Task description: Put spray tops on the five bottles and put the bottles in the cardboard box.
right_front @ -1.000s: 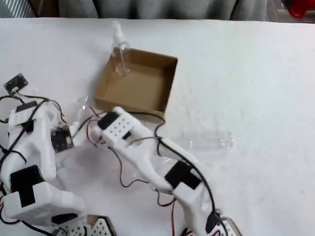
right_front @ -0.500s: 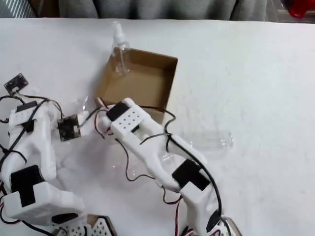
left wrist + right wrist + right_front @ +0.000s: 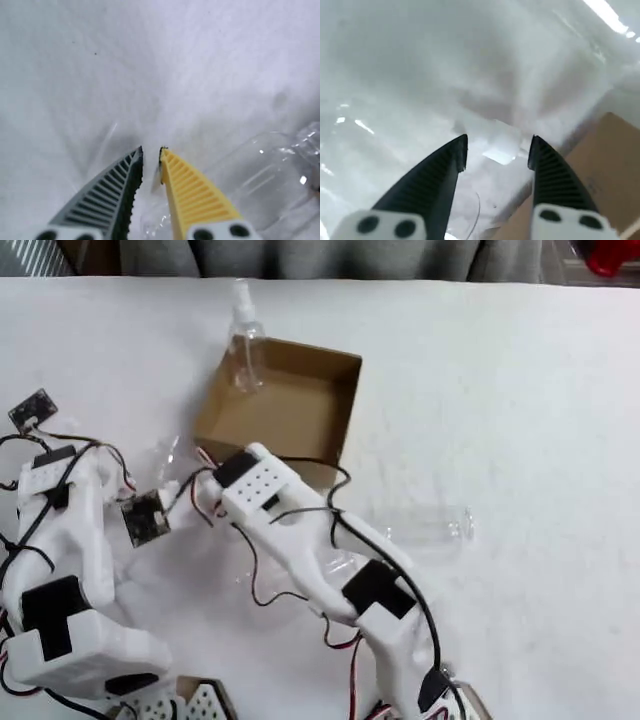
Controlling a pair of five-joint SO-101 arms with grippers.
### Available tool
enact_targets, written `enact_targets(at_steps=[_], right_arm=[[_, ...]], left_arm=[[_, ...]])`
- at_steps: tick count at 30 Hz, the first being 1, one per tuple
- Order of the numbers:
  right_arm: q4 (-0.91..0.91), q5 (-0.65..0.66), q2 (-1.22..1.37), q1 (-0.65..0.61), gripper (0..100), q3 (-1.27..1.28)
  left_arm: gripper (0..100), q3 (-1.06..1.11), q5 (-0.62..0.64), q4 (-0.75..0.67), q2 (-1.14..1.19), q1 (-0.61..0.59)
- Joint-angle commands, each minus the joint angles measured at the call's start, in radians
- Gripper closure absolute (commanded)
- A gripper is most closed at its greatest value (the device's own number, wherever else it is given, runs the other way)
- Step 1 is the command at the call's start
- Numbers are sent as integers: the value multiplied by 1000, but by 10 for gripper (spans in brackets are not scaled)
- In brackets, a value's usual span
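Right gripper [image 3: 498, 140] spread wide, framing a small white piece [image 3: 502, 149], cardboard box [image 3: 605, 165] wall at lower right; left gripper [image 3: 151, 150] pinched nearly closed, clear bottle [image 3: 270, 170] lower right, bare table [image 3: 150, 60] above

upright bottle [image 3: 244, 345] in box [image 3: 285, 418], lying bottle [image 3: 425, 527] right

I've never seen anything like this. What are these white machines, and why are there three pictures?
These are two white robot arms, the left arm and the right arm, at a white table. The wide picture comes from a camera above; the other two come from cameras on the arms' wrists, looking along each end effector. The grey-and-yellow left end effector is by a clear plastic bottle. The black right end effector is open, holding nothing, beside the brown cardboard box. A clear bottle with a white spray top stands at the box's far corner; another clear bottle lies on the table right of the box.
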Motion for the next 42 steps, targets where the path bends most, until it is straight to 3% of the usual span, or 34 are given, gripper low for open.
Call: enact_targets(at_steps=[1,13,23,39,42], right_arm=[[47,25,-2,-7,810,-31],[96,20,-85,-7,814,-25],[51,20,-1,-8,811,-31],[180,-31,-31,-116,816,-28],[200,-49,-82,-120,864,-25]], left_arm=[[924,-11,-9,-20,-5,-4],[924,-11,-9,-20,-5,-4],[924,-11,-9,-20,-5,-4],[924,-11,-9,-20,-5,-4],[924,-12,-9,-20,-5,-4]])
